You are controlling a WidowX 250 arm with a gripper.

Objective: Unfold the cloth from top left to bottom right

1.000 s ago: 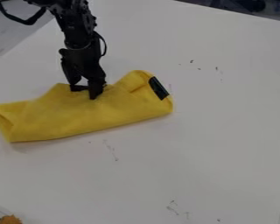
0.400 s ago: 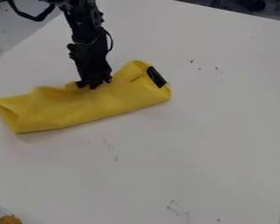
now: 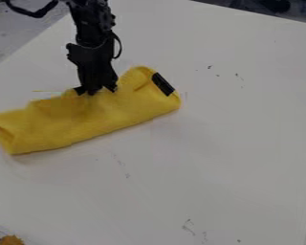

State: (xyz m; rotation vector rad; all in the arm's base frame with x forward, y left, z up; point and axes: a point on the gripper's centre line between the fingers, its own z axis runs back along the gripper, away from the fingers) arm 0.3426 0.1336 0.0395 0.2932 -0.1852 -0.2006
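The yellow cloth [image 3: 85, 119] is lying on the left side of the white table [image 3: 232, 153], and it is forming a long, thick band, slanting from the left edge up toward the middle. The gripper [image 3: 96, 91] is hanging down from the black arm [image 3: 92, 29] and touching the band's upper edge (a sensible place, I'd judge, for catching a layer). It has closed and is holding cloth.

As for progress, the unfolding is looking barely begun at best. Layers are lying over one another at the left end, where a fold is gaping a little, and more folds are bunching at the right end beside the black patch [image 3: 162, 84]. No part of the cloth is reaching the bottom right, so nearly all of the spreading is waiting to be done. The task is probably calling for a firm hold on the top layer alone, then a pull down and to the right (catching both layers would be dragging the whole bundle instead). The lower folds may be needing a separate pull.
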